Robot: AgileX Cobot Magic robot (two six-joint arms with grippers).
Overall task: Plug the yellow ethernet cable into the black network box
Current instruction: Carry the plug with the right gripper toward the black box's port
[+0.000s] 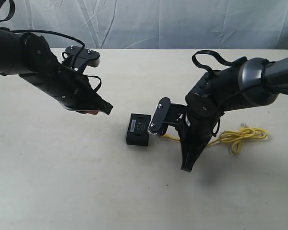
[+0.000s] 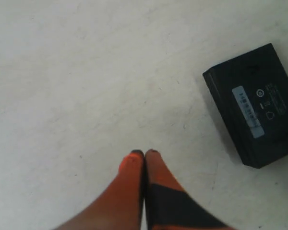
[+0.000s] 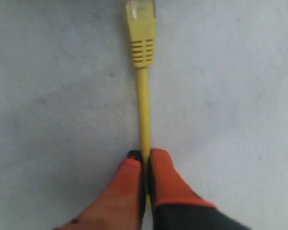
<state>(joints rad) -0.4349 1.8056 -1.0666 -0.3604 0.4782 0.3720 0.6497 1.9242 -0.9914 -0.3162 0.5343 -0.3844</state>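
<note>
One black network box (image 2: 254,105), one yellow ethernet cable (image 3: 144,105) — right tool (image 3: 144,154) pinching it; left tool (image 2: 144,154) closed, empty.

surface: pale cream tabletop (image 1: 48,182) | backdrop: creased white cloth (image 1: 158,24) along far edge | light: even, soft shadows
</note>
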